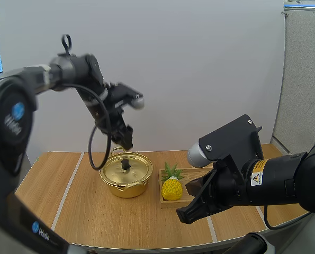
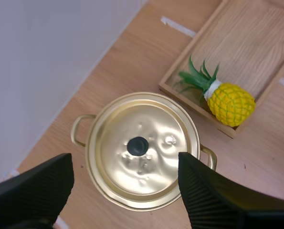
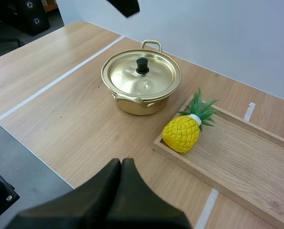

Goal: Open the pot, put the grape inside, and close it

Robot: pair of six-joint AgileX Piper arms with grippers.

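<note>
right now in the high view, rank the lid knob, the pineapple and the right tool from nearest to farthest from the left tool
1. lid knob, directly below the open left tool
2. pineapple, right of the pot, on the wooden tray
3. right tool, shut, near the table front edge

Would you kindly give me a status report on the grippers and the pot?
Left gripper over the pot, jaws open. Right gripper shut, empty, by the tray. Lid on. Pineapple on tray; nothing blocking the pot.
</note>
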